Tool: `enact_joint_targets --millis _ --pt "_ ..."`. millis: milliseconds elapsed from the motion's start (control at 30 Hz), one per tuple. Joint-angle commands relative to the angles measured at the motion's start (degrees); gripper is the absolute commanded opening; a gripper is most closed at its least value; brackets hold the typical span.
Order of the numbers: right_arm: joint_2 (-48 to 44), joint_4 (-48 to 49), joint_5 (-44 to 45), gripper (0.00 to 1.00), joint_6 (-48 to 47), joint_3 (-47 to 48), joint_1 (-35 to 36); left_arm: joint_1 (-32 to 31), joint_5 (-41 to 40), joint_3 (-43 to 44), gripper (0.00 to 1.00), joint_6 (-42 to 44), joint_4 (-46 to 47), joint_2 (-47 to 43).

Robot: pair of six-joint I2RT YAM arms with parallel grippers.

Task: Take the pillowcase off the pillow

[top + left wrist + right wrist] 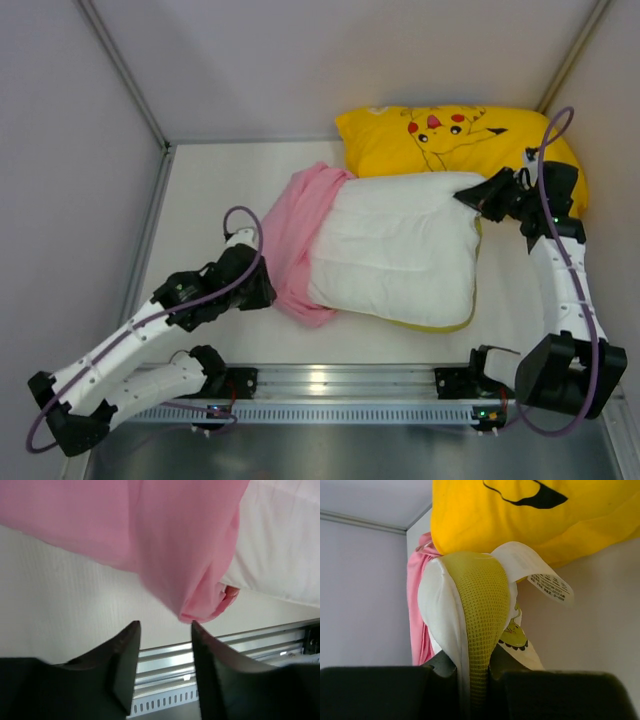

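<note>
1. Pillow (395,250): white and plump, lying across the middle of the table (215,190). Its long side runs left to right, and a thin yellow trim shows along its near right edge.
2. Pillowcase (295,235): pink cloth, bunched around the left end of the pillow only. Most of the pillow is bare. A fold of the cloth trails onto the table at the near left corner.
3. Right gripper (478,197): at the far right corner of the pillow. In the right wrist view the two fingers are pressed together on that corner, pinching the yellow mesh trim and the white fabric between them. The corner stands up out of the grip, and a white care label (535,570) sticks out beside it.
4. Left gripper (262,285): at the near left side of the bunched pillowcase. In the left wrist view its fingers (125,655) are spread apart with nothing between them. The lowest fold of pink cloth hangs just beyond the fingertips, and a narrow strip of table shows between cloth and tips.
5. Yellow cartoon-print pillow (440,135): lies at the far right of the table, behind the white pillow and touching its far edge.
6. Metal rail (340,380): runs along the near table edge, just beside the near side of the pillow.
</note>
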Motion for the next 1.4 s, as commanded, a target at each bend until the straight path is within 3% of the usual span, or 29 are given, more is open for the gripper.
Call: enact_joint_targets --millis 0,33,200,400,567,667,800,1000,1367 --pt "-3.2 4.4 8.0 0.0 -2.2 4.9 -3.1 0.0 5.6 0.1 0.57 4.1 6.9 2.5" --pt "-3.6 3.9 8.4 0.0 -2.2 5.4 -4.7 0.0 4.8 0.5 0.98 4.1 6.8 2.9" --pt "-2.5 3.9 6.0 0.0 -0.3 6.9 -7.3 0.0 -7.0 4.5 0.99 1.1 3.6 3.8" --pt "-1.4 8.2 0.0 0.0 2.1 4.9 -7.3 0.9 -13.1 8.5 0.99 -1.1 2.9 14.2" --pt "-2.9 8.1 0.5 0.0 1.4 4.0 -7.3 10.6 -2.9 5.4 0.99 2.8 9.2 23.9" --pt "-3.3 8.2 0.5 0.0 1.4 3.4 -7.4 16.8 3.4 0.4 0.99 2.4 16.5 18.9" --pt "-3.3 8.8 0.0 0.0 1.6 3.1 -7.3 24.6 5.6 -8.5 0.99 -1.7 20.0 11.7" --pt "-4.3 10.0 -0.3 0.0 2.3 2.0 -7.3 28.3 9.6 -12.6 0.99 -6.1 22.0 9.4" --pt "-5.0 10.4 -0.9 0.0 2.5 1.6 -7.3 34.7 16.5 -15.7 0.99 -10.8 25.3 18.9"
